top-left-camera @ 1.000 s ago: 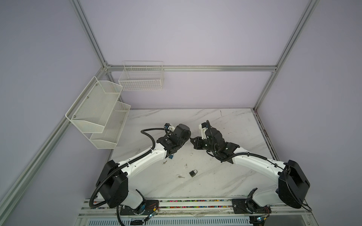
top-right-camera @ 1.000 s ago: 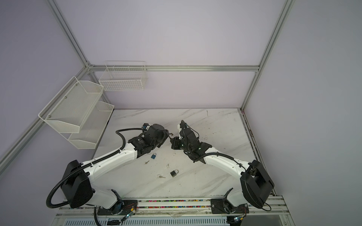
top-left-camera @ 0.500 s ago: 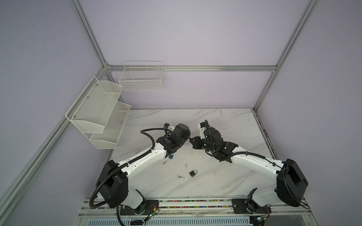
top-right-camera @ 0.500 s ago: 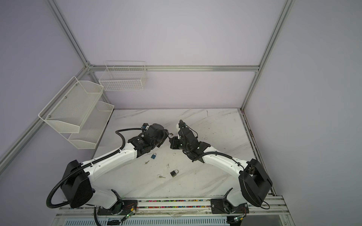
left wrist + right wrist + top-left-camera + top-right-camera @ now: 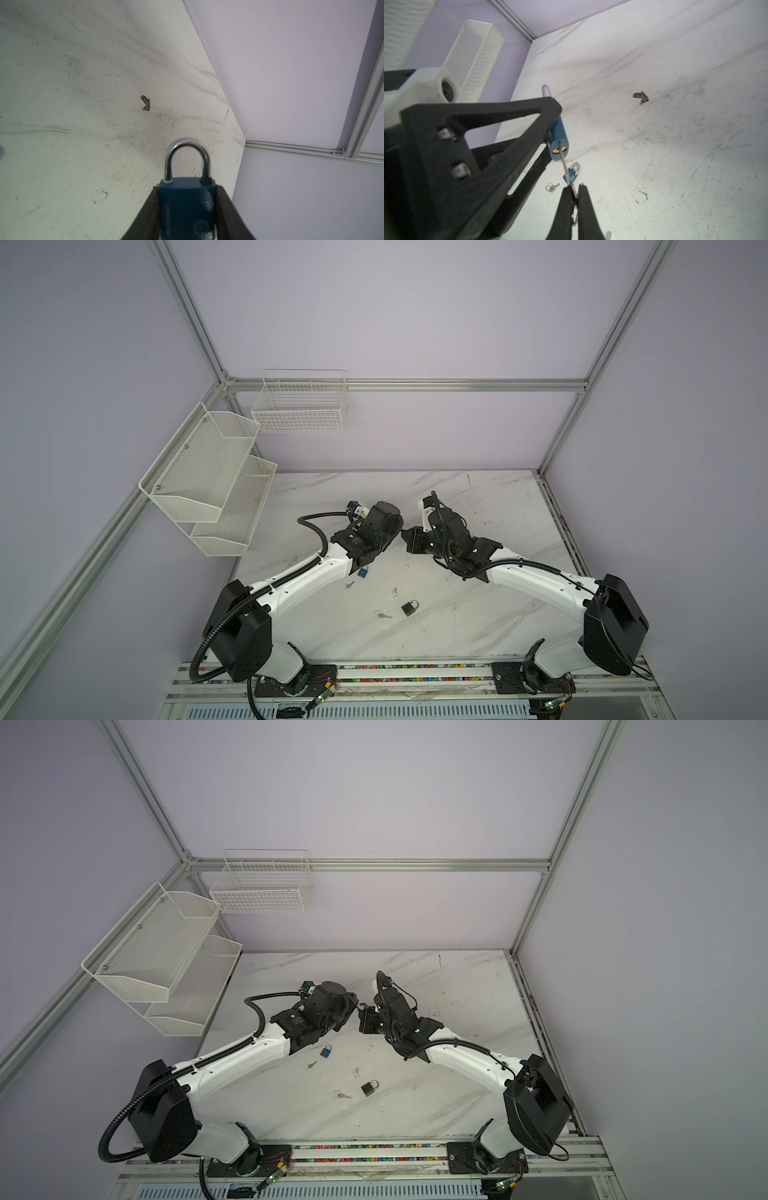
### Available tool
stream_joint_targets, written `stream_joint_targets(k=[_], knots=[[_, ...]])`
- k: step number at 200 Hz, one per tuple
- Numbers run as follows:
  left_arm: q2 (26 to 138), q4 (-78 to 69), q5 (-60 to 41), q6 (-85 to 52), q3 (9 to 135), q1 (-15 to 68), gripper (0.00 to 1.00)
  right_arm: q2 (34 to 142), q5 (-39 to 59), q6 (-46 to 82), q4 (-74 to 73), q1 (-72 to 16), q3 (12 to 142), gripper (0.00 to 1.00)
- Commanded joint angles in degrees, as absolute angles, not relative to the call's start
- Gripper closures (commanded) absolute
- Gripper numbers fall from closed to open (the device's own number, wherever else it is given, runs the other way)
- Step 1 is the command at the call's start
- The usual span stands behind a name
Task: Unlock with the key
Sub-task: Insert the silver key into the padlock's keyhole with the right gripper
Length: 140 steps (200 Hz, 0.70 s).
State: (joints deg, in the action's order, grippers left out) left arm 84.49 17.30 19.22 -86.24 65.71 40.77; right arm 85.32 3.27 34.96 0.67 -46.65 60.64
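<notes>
Steel, thin and stiff, the key (image 5: pixel 564 164) is pinched at its head by the right gripper (image 5: pixel 574 186). The jaws are nearly together, and the key ring (image 5: pixel 575 217) dangles between them. The blade runs up to the brass keyway (image 5: pixel 558 150) at the base of the blue padlock (image 5: pixel 557 133).

I judge the key light and apt to twist or slide in the grip, so its broad head is the place to hold.

The left gripper (image 5: pixel 188 187) is closed part-way on the narrow sides of the padlock's body, leaving the shackle (image 5: pixel 187 158) free; the shackle looks shut. The padlock is probably dense, hard and smooth-painted, and it may rotate under torque; this grip on the body suits it. An embossed line and a round emblem on its face are too blurred to read.

In both top views the pair meets above the middle of the marble table (image 5: pixel 478 510). A spare blue padlock (image 5: pixel 363 571) lies at seven o'clock from it, and a black padlock (image 5: pixel 409 608) at six.
</notes>
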Motion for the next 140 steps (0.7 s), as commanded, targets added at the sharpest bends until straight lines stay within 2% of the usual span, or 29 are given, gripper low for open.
stream_joint_targets(k=[1,98,140], knots=[[83.3,15.8,15.1,-86.9,66.0,41.5,1.00,86.1,0.4,33.4,-1.0,-47.2,62.3,1.00],[82.4,21.8,16.4,-84.1,66.7,43.5,1.00,87.1,-5.5,24.0,4.3,-47.2,71.4,1.00],[81.6,20.4,15.7,-86.7,65.0,43.5,1.00,86.1,1.7,29.2,-0.7,-47.2,70.4,1.00]])
